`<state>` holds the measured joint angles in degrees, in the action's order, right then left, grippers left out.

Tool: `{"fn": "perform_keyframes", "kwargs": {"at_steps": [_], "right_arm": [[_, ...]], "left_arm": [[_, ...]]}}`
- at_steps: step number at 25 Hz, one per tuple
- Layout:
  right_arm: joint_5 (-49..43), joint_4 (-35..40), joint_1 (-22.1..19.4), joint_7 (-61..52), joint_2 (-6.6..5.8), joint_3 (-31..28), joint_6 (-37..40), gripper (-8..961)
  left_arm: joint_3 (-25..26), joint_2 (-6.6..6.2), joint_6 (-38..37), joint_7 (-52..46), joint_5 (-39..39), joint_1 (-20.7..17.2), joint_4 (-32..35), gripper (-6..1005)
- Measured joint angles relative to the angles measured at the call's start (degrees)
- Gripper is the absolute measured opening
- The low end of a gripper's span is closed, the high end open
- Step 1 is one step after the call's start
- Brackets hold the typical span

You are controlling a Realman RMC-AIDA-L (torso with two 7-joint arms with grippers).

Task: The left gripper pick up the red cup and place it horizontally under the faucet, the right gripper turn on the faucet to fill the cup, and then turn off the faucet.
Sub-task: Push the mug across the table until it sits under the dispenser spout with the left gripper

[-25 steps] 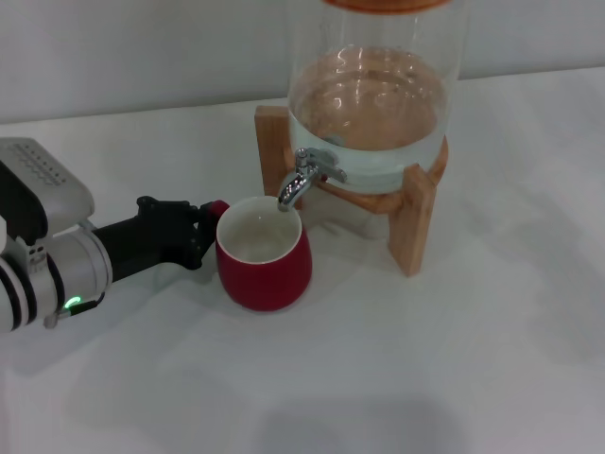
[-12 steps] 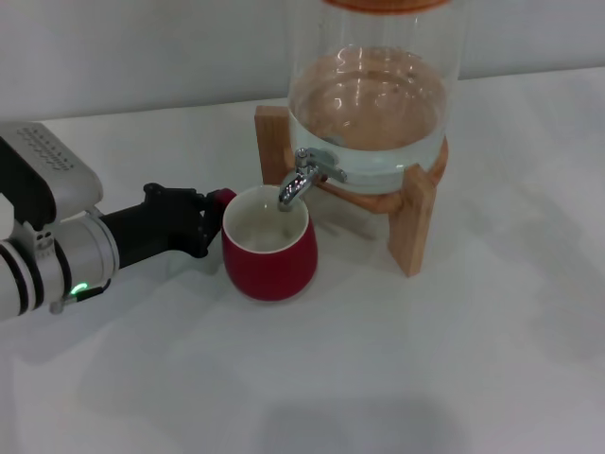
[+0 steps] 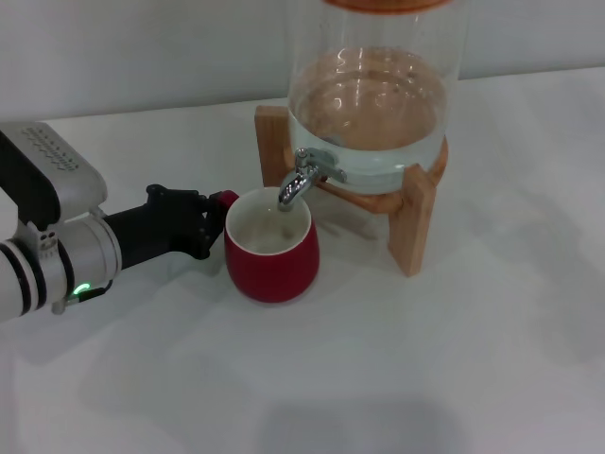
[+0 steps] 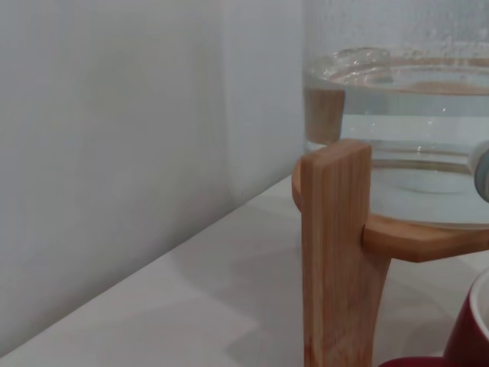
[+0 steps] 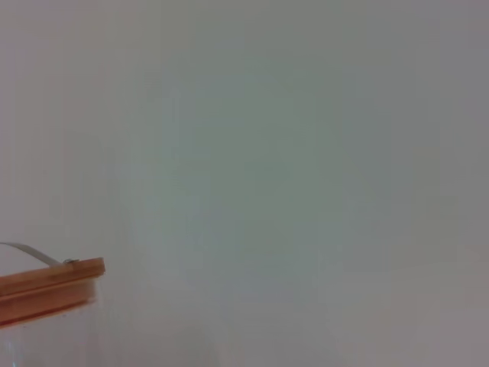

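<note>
Head view: the left hand (image 3: 210, 224) reaches in from the left of the frame, its black fingers clenched on the small loop handle of the red cup (image 3: 272, 253)
Red cup: upright on the white tabletop (image 3: 454, 359), centre of the frame, its open mouth directly beneath the spout of the faucet (image 3: 304, 177); the cream inside looks dry, though that is hard to judge
Faucet: chrome spigot at the front of the glass water dispenser (image 3: 371, 90), spout tip just above the cup's rim; no stream of water shows
Step in hand: by my reading, placing the cup under the spout is as good as done, with the left hand gripping the handle
Next move: the right hand needs to come in and turn the lever; it is not in the head view, and the right wrist view shows only a plain wall and the dispenser's wooden lid (image 5: 46, 294), which suggests that arm is held high and off to one side
What that calls for: a reach down to the small lever without nudging the cup or the glass
Around: the dispenser sits on a wooden stand (image 3: 411, 213); the left wrist view shows one stand leg (image 4: 336, 252) close by, with the cup's red edge (image 4: 466, 336) at lower right
In the way: the stand's legs flank the faucet, and the cup sits close below it, leaving little room
</note>
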<state>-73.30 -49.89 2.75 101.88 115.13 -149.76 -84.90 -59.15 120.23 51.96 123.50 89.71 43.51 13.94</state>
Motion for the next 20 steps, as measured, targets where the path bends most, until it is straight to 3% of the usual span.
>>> {"fn": "perform_keyframes", "kwargs": {"at_steps": [20], "right_arm": [[0.0,1.3,-0.1,0.5,-0.09,-0.3,-0.6,719]], "left_arm": [[-0.2,0.09,-1.3,1.1,0.0,0.1,-1.5,99]]}}
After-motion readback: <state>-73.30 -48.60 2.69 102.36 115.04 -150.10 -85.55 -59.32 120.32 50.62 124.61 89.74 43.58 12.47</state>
